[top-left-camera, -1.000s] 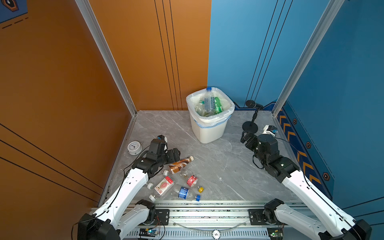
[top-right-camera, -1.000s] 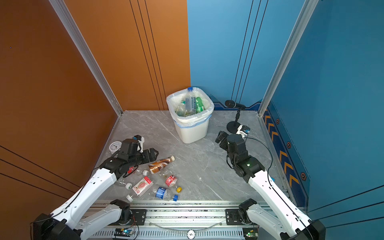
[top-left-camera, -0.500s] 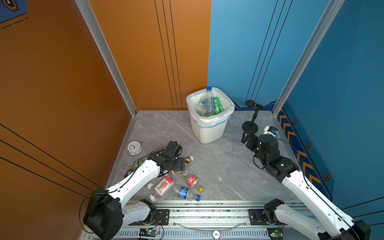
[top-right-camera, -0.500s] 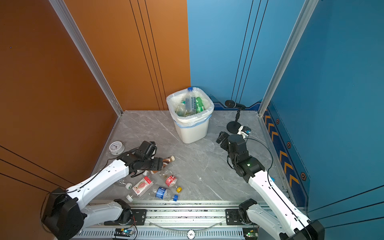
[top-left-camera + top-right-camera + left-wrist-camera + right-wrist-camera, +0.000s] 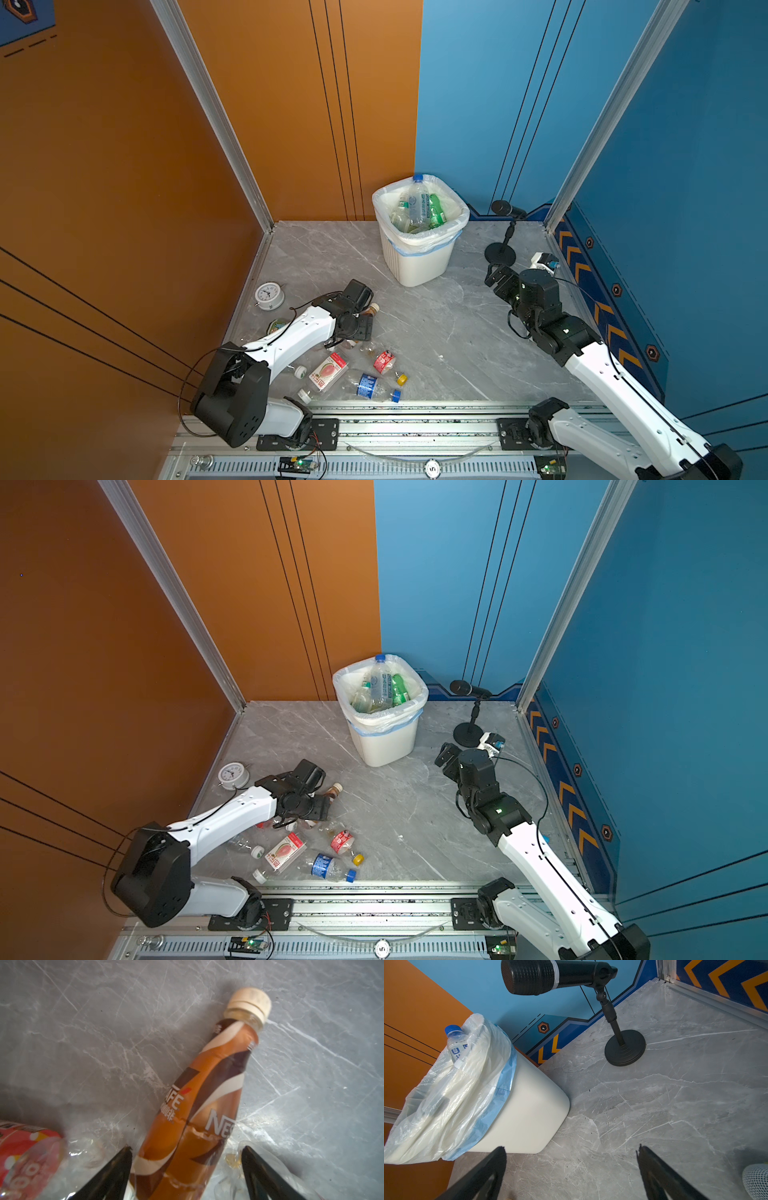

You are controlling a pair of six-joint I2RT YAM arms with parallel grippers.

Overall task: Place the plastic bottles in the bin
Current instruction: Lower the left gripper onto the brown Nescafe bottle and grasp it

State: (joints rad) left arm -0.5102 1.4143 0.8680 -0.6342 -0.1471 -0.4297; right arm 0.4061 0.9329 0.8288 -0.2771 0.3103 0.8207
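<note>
A brown coffee bottle [image 5: 207, 1095] with a cream cap lies on the grey floor; only its cap end [image 5: 373, 308] [image 5: 336, 788] shows in both top views. My left gripper [image 5: 187, 1149] [image 5: 362, 325] is open and straddles its lower body, with a gap on each side. A crushed clear bottle [image 5: 232, 1159] lies by one finger and a pink-labelled bottle [image 5: 25, 1153] lies off to the side. More bottles [image 5: 328, 372] [image 5: 384, 361] [image 5: 368, 386] lie near the front rail. The white bin [image 5: 419, 257] [image 5: 386, 742] [image 5: 525, 1109] holds several bottles [image 5: 417, 199]. My right gripper [image 5: 571, 1149] [image 5: 494, 274] is open and empty above the floor.
A white alarm clock [image 5: 269, 295] stands by the left wall. A black microphone on a stand [image 5: 505, 232] [image 5: 623, 1047] stands right of the bin. The metal rail [image 5: 415, 415] runs along the front edge.
My left arm has dropped over the brown bottle, so its jaws now straddle it. The right arm has not moved.
</note>
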